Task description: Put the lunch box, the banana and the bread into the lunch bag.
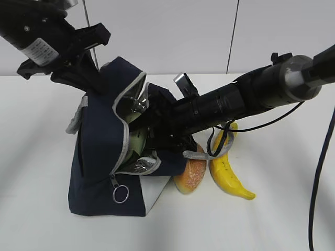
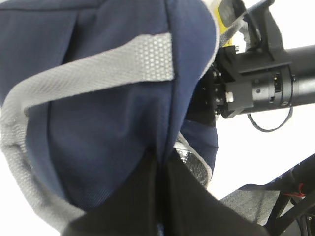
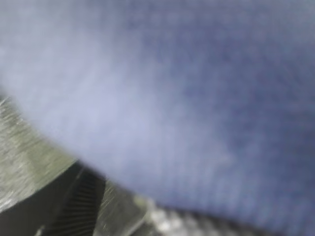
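The navy lunch bag [image 1: 99,157] stands on the white table with its zipped mouth gaping to the right. My left gripper [image 1: 86,78] is shut on the bag's top edge [image 2: 160,162], holding it up. My right arm [image 1: 235,97] reaches into the mouth, and its gripper is hidden inside. A pale green patch of the lunch box [image 1: 137,140] shows within the opening, and one dark ribbed finger [image 3: 74,206] lies against a grey-green surface [image 3: 24,167]. The bread [image 1: 191,175] leans on the bag's right foot, and the banana [image 1: 230,175] lies beside it.
A metal ring pull [image 1: 120,194] hangs at the bag's lower front. A grey webbing handle [image 2: 98,64] crosses the bag's side. A black cable [image 1: 316,172] hangs down at the right. Bare white table [image 1: 42,209] lies to the left and front.
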Controlling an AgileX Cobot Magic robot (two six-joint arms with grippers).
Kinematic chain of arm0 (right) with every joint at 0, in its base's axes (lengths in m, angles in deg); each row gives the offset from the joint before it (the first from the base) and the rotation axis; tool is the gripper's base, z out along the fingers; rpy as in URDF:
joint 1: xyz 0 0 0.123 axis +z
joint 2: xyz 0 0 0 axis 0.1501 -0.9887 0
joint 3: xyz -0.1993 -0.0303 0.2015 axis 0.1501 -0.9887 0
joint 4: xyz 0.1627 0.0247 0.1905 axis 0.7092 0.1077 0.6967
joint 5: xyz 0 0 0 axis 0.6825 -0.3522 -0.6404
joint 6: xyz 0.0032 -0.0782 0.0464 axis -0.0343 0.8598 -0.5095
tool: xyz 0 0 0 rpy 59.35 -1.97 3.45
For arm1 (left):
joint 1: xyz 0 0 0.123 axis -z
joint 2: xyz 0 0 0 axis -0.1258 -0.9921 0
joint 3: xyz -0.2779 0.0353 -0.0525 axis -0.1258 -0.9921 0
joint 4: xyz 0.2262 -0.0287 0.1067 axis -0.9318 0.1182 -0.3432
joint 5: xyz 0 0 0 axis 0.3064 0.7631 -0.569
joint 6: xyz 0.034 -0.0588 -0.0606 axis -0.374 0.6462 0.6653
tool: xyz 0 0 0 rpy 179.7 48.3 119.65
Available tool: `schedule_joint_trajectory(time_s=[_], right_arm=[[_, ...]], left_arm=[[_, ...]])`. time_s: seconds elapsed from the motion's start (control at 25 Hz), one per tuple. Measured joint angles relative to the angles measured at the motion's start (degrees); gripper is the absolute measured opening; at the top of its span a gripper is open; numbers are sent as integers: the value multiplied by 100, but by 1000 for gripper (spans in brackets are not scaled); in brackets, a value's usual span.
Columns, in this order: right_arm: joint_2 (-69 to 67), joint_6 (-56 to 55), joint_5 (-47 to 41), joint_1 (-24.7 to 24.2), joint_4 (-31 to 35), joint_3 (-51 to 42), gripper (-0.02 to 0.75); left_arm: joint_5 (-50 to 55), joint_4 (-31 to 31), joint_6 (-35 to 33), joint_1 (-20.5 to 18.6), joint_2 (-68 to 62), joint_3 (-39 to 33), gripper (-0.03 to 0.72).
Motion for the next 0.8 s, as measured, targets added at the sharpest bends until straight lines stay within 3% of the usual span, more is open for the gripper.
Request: schedule_joint_trajectory(time_s=[0.52,0.8], right_arm=[[-10,350,-1302,-222,176,-9,502],[1040,466,-1441,-237,-36,-44,503]], left_arm=[[21,-51,0,0,0,0,-3],[26,-112,0,0,0,0,-3]])
